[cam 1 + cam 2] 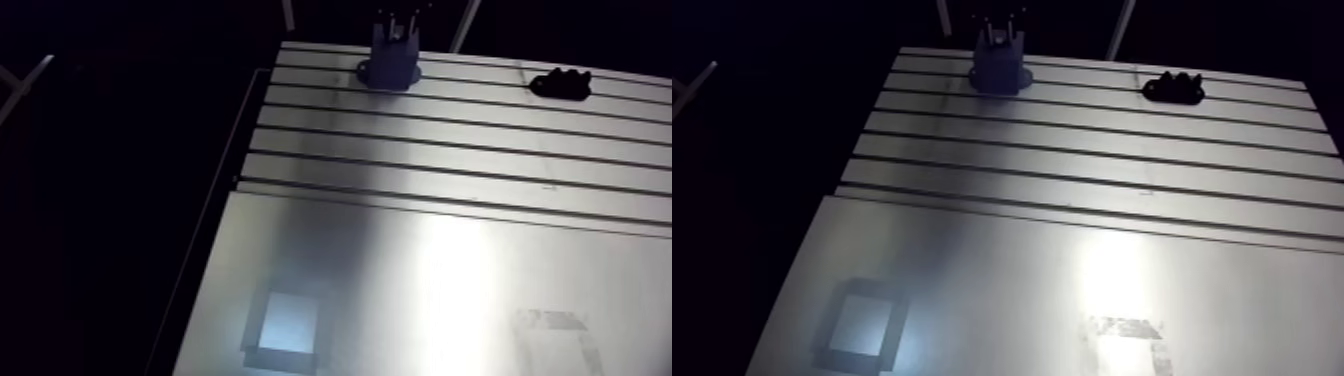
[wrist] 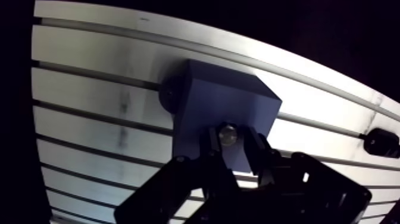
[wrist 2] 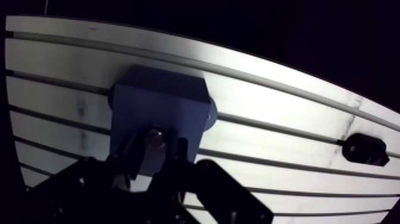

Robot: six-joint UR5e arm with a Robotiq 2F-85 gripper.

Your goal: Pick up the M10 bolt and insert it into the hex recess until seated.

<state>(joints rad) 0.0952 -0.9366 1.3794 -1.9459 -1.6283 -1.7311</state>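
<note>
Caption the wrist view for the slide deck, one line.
Gripper shut on the M10 bolt at the blue block on the slotted aluminium table.

The arm view looks across the table (image 1: 450, 180) from far. The wrist view, close above, shares the blue block (image 2: 226, 104).

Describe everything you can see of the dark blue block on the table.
The dark blue block is a matte, plastic-looking box with flat faces and a rounded lug low on each of two opposite sides. It stands upright on the slotted table near its far edge. The hand, shut on the shiny bolt, hangs right over it; no hex recess shows, and contact cannot be told.
</note>
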